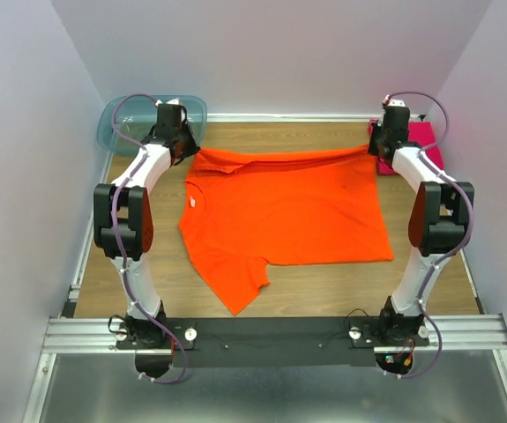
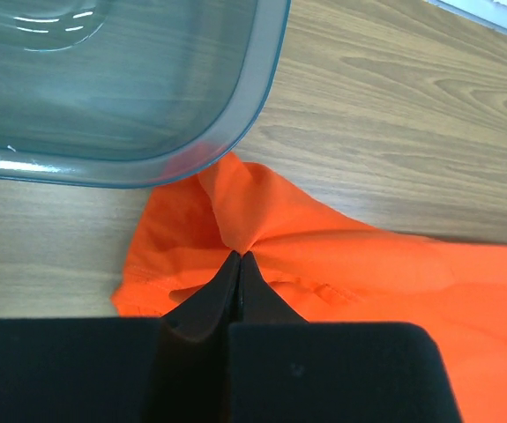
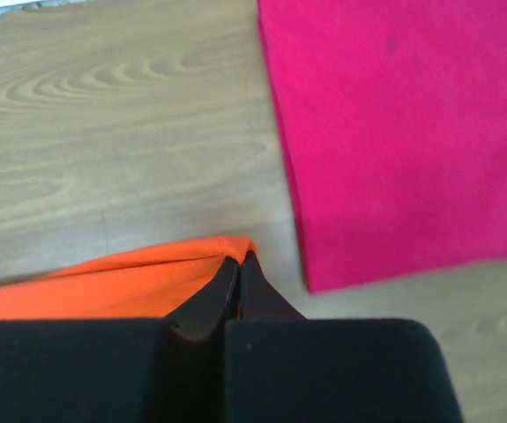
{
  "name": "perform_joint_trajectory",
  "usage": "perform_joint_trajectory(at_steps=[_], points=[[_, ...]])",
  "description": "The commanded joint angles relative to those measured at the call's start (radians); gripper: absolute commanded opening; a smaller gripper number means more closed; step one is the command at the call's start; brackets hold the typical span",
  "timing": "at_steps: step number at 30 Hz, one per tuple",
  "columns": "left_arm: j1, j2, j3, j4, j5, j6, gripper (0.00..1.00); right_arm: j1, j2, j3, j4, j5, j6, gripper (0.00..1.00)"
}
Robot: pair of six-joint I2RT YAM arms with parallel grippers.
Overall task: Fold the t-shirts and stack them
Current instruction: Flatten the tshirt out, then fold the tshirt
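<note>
The orange t-shirt (image 1: 284, 211) lies spread on the wooden table, one short sleeve pointing to the near edge. My left gripper (image 1: 179, 141) is shut on its far left corner, where the cloth (image 2: 262, 242) bunches at the tips (image 2: 239, 256). My right gripper (image 1: 383, 139) is shut on its far right corner (image 3: 174, 269), pinched at the tips (image 3: 241, 257). The far edge is pulled taut between them. The magenta-pink t-shirt (image 3: 394, 132), folded to a square, lies just right of the right gripper, mostly hidden by the arm in the top view (image 1: 427, 137).
A translucent blue-green plastic tub (image 1: 121, 119) stands at the far left corner; its rim (image 2: 235, 132) is just beyond the left gripper. Grey walls close in the table on three sides. Bare wood (image 1: 324, 286) shows in front of the shirt.
</note>
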Motion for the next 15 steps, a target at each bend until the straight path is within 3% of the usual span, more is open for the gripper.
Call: perform_joint_trajectory(at_steps=[1, 8, 15], points=[[0.017, 0.002, 0.031, -0.004, 0.068, -0.035, 0.02, -0.005, 0.098, 0.09, 0.023, -0.039, -0.091, 0.01], [0.026, 0.039, 0.048, -0.002, 0.083, -0.05, 0.02, -0.008, 0.233, 0.19, 0.021, -0.085, -0.102, 0.01], [0.029, 0.01, 0.022, -0.019, 0.095, -0.087, 0.02, -0.014, 0.215, 0.187, 0.009, -0.122, -0.076, 0.01]])
